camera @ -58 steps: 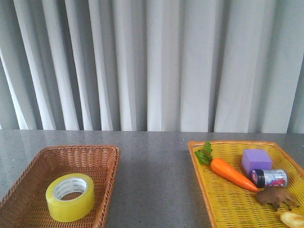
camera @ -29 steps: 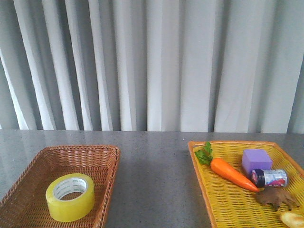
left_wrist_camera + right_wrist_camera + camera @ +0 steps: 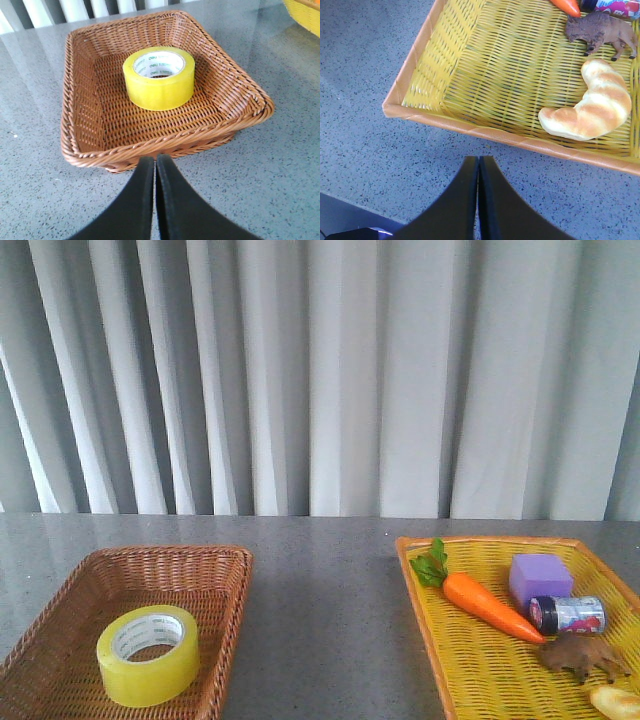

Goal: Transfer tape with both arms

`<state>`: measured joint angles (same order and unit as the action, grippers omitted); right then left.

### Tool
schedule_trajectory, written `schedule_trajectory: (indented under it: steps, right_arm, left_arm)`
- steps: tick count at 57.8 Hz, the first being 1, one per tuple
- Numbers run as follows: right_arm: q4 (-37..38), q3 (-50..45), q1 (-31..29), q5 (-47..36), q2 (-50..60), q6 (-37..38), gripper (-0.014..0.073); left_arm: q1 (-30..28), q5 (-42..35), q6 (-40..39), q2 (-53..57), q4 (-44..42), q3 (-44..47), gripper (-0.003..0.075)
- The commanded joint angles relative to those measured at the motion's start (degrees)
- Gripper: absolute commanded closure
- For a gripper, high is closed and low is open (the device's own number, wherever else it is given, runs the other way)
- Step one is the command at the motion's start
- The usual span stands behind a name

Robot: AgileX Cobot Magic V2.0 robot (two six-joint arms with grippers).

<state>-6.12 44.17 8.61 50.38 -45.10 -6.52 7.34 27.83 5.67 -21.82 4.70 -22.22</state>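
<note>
The yellow tape roll (image 3: pixel 147 655) with its white printed core lies flat in the brown wicker basket (image 3: pixel 60 602) at the front left. It also shows in the left wrist view (image 3: pixel 159 77), in the middle of the basket (image 3: pixel 80 100). My left gripper (image 3: pixel 155 161) is shut and empty, just outside the basket's near rim, over the table. My right gripper (image 3: pixel 479 160) is shut and empty, over the table just outside the near rim of the yellow tray (image 3: pixel 470 131). Neither arm shows in the front view.
The yellow tray (image 3: pixel 420 610) at the front right holds a carrot (image 3: pixel 485 605), a purple block (image 3: pixel 540 578), a small jar (image 3: pixel 567 614) and a brown toy animal (image 3: pixel 583 656). A croissant (image 3: pixel 590 107) lies near the tray's near rim. Grey curtains hang behind the table.
</note>
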Motion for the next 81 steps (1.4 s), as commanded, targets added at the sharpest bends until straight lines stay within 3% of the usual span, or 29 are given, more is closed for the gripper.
schedule_trajectory:
  steps: [1, 21, 81]
  right_arm:
    - [-0.4, 1.4, -0.3, -2.9, 0.3, -0.1, 0.0601]
    - [-0.4, 1.4, -0.3, -2.9, 0.3, -0.1, 0.0601]
    - [-0.2, 1.3, -0.1, -3.0, 1.0, -0.2, 0.0601]
  left_arm:
    - [0.0, -8.6, -0.6, 5.0, -0.1, 3.6, 0.0727]
    - [0.0, -30.8, -0.6, 21.7, 0.1, 23.3, 0.0727]
    - [-1.1, -31.0, -0.6, 23.4, 0.1, 23.2, 0.0727]
